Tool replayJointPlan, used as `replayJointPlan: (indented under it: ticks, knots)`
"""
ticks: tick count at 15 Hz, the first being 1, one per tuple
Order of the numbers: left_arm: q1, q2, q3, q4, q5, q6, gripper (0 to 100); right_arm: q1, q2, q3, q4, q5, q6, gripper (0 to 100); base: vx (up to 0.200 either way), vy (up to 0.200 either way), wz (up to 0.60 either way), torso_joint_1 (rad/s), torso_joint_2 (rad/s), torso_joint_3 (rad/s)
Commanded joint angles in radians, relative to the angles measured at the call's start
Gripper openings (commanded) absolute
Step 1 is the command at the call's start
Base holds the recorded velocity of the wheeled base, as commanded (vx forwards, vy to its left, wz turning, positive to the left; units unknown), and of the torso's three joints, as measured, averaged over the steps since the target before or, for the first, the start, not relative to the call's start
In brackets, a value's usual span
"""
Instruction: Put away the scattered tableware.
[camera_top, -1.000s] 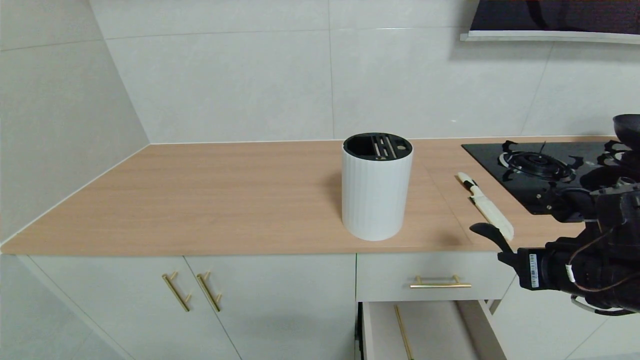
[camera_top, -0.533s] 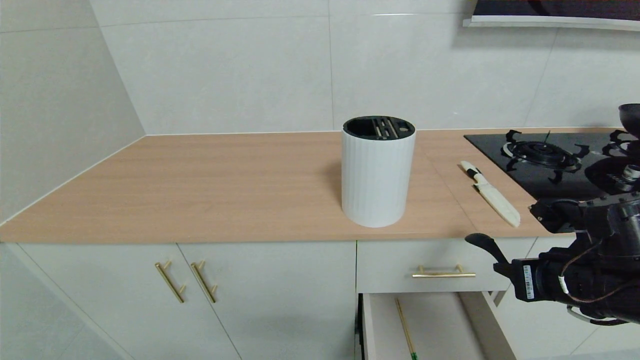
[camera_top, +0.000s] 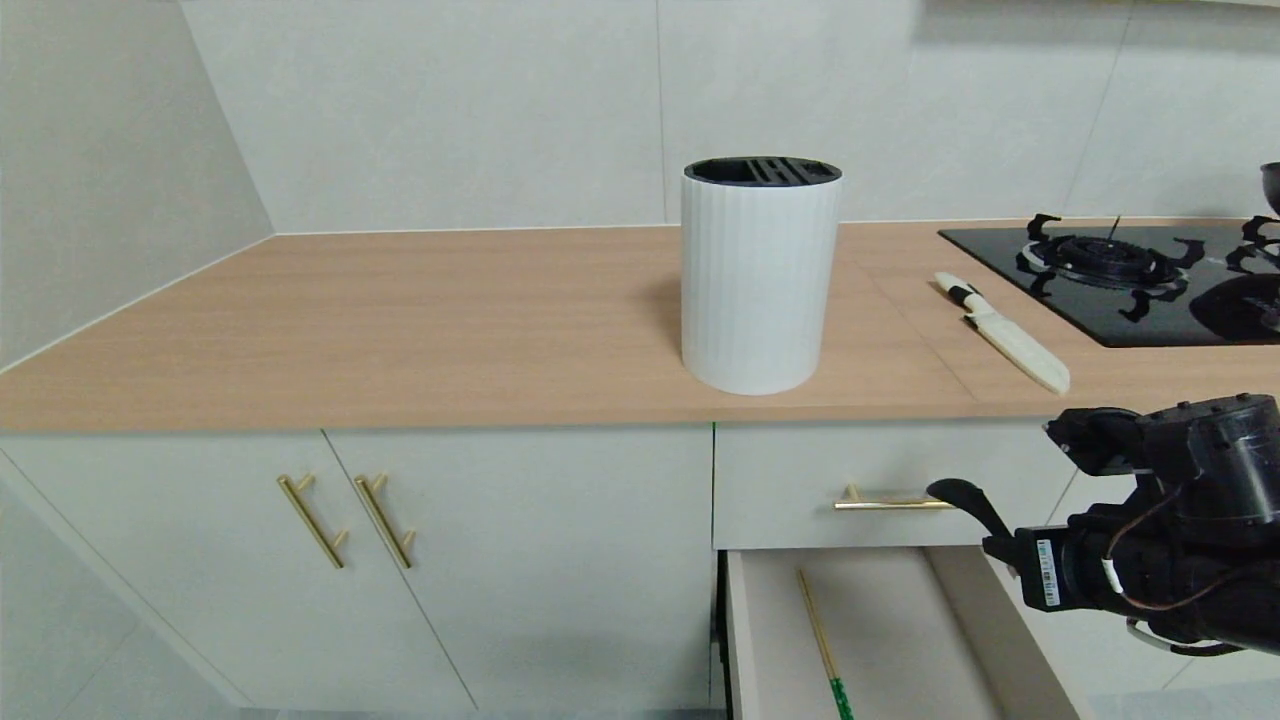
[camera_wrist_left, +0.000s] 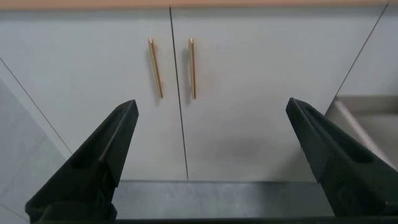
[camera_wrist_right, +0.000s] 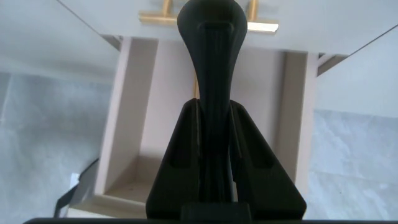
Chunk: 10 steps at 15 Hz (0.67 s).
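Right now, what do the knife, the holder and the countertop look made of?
Knife: cream blade, matte, likely ceramic or sheathed; cannot tell which. Holder: white ribbed shell, black slotted top, probably plastic. Countertop: light wood grain, satin, maybe laminate.

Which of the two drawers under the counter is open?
The lower drawer, pulled out with chopsticks lying inside; the upper drawer with the gold handle is shut.

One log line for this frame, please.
left gripper open, facing cabinet doors | right gripper holding black spoon, over open drawer | chopsticks in drawer | knife on counter
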Motion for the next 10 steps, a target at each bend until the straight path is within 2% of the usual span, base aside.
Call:
replayJointPlan:
  ticks: [1,10]
  knots:
    - [0.000,0.000,0.000,-0.001,0.000,0.000,100,-0.001,0.011,0.000,0.000,0.000,0.000,0,0.000,0.000,0.00,-0.178,0.48,0.300]
    - [0.000,0.000,0.000,0.000,0.000,0.000,100,-0.001,0.037,0.002,0.000,0.000,0.000,0,0.000,0.000,0.00,-0.144,0.45,0.312]
